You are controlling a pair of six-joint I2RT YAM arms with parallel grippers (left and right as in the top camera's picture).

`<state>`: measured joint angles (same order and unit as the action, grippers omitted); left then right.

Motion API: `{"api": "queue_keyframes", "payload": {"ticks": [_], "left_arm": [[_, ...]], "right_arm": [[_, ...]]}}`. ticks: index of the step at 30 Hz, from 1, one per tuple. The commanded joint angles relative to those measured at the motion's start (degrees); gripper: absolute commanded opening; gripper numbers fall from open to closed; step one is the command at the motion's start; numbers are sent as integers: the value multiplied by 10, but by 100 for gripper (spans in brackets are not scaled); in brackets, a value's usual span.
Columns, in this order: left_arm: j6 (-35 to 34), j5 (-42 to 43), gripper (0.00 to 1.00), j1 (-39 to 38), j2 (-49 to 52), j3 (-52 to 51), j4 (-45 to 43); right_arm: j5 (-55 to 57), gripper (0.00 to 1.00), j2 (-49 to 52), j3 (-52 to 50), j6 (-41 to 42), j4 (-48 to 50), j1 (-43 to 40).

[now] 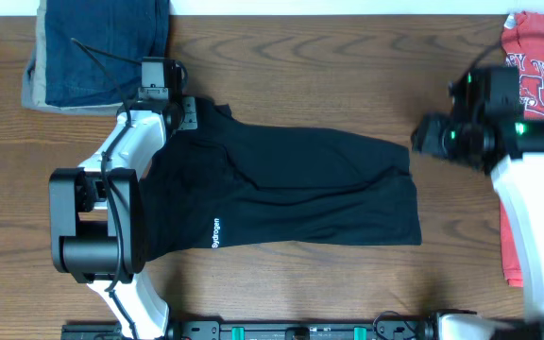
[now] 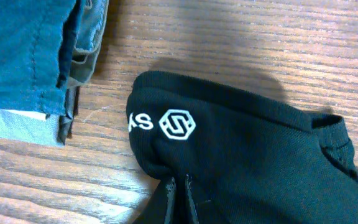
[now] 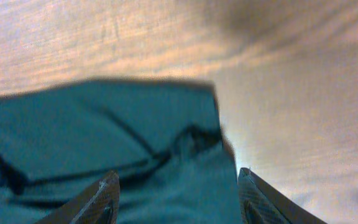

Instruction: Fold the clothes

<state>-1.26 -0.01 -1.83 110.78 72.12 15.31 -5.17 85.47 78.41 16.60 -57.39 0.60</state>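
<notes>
The clothes are a black shirt (image 1: 291, 189) lying spread across the middle of the table, with white lettering near its front edge. My left gripper (image 1: 185, 111) is at the shirt's far left corner. In the left wrist view its jaws (image 2: 180, 180) are pinched shut on a fold of the black fabric (image 2: 247, 149), just below a white hexagon logo (image 2: 177, 124). My right gripper (image 1: 421, 137) hovers at the shirt's far right corner. In the right wrist view it is open (image 3: 178, 180), with the cloth's corner (image 3: 104, 137) lying between and beyond its two fingers (image 3: 101, 199).
A folded blue denim and tan stack (image 1: 97, 47) sits at the far left corner, close to the left gripper, and also shows in the left wrist view (image 2: 23, 56). A red printed T-shirt (image 1: 536, 113) lies along the right edge under the right arm.
</notes>
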Motion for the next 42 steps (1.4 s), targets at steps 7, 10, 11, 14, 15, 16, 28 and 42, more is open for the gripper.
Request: {"api": "queue_keyframes", "payload": {"ticks": [7, 10, 11, 14, 15, 16, 28, 42], "left_arm": [[-1, -7, 8, 3, -5, 3, 18], [-1, -7, 8, 3, -5, 3, 21], [-1, -6, 8, 2, -5, 3, 22], [-1, -7, 8, 3, -5, 3, 25], [-1, -6, 8, 3, -5, 3, 25], [-1, -7, 8, 3, -5, 3, 26], [-12, -6, 7, 3, -5, 2, 27], [-12, -6, 8, 3, -5, 2, 27]], "right_arm": [[19, 60, 229, 109, -53, -3, 8], [19, 59, 283, 129, -64, -1, 7], [19, 59, 296, 134, -67, 0, 7], [19, 56, 328, 139, -75, 4, 8], [19, 55, 336, 139, -75, 5, 8], [19, 55, 341, 139, -75, 5, 8], [-14, 49, 393, 138, -75, 19, 10], [-13, 12, 405, 136, -66, 30, 21]]}}
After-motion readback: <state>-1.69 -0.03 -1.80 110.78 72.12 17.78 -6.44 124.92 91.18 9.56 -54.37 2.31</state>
